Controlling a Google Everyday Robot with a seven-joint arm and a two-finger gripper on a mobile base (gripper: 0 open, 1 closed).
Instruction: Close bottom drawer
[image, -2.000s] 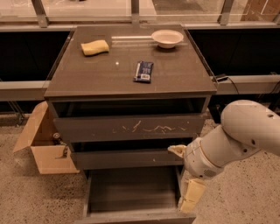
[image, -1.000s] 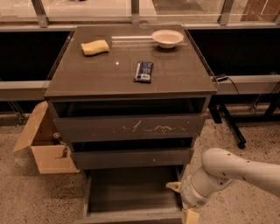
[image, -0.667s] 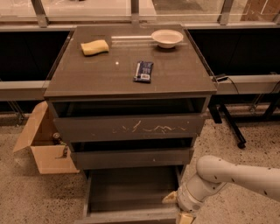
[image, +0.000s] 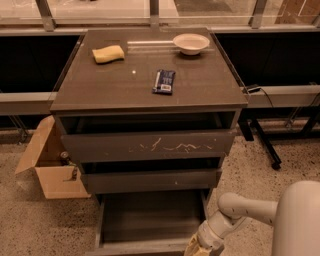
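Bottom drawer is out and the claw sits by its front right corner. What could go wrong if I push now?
1. The claw is at the right end of the bottom drawer, not at its middle; an off-centre push might skew and jam it.
2. The claw is partly out of view at the lower edge, so contact cannot be confirmed; it might slip past the corner.

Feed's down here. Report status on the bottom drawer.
Gripper low, at front right corner of bottom drawer. Drawer open, pulled out. Box on floor left of it, not in front.
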